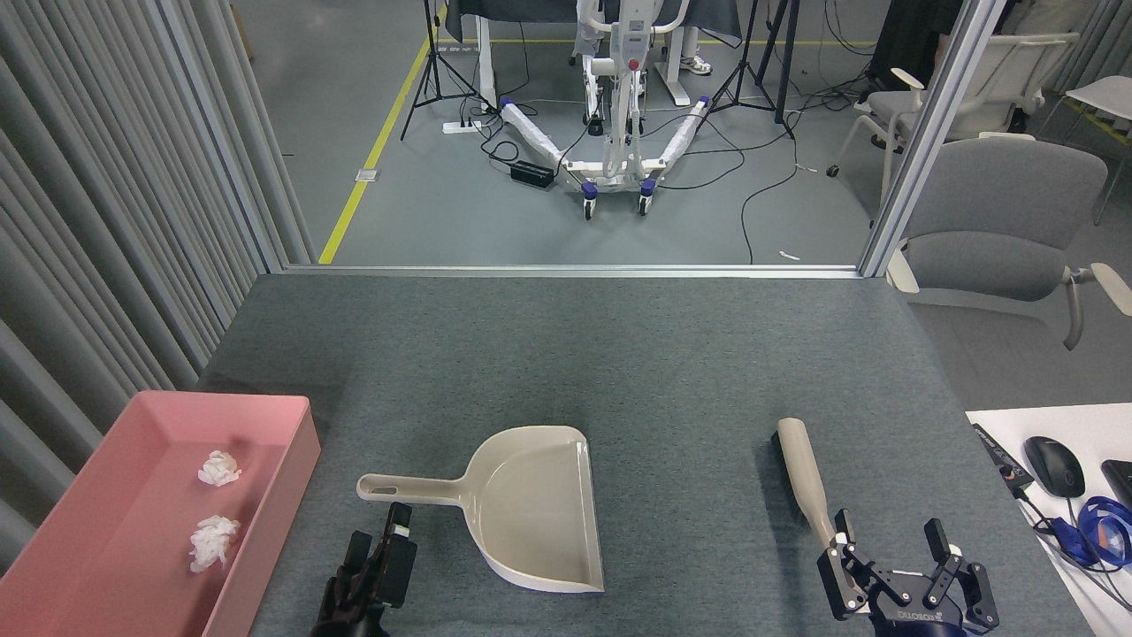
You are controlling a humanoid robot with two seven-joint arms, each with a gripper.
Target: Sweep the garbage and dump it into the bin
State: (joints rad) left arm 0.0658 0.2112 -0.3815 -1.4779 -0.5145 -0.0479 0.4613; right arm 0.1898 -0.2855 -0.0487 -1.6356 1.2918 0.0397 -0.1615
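Garbage: two crumpled white tissue wads, one (218,468) farther back and one (213,541) nearer, both lying on the floor of the pink bin (265,504), slightly apart from each other. Bin sitting at the left front edge of the grey felt table (619,354), well left of everything else. Beige dustpan (522,504) flat on the table near the middle front, handle pointing left toward the bin, open mouth facing right, pan empty. Left gripper (376,553) just in front of the dustpan handle, apart from it, fingers spread wide with nothing between them. Brush (803,473) with a beige handle lying on the right side of the table, angled from upper left to lower right, dark bristles along its left edge. Right gripper (893,553) at the near end of the brush, fingers spread wide and holding nothing; left finger just beside the handle tip, contact impossible to tell. Beyond the right table edge, a white desk (999,425) with a black mouse (1054,465) and a blue lanyard (1101,531). Behind the table, a grey office chair (999,221) on the right and a white wheeled lift frame (619,133) on the floor.
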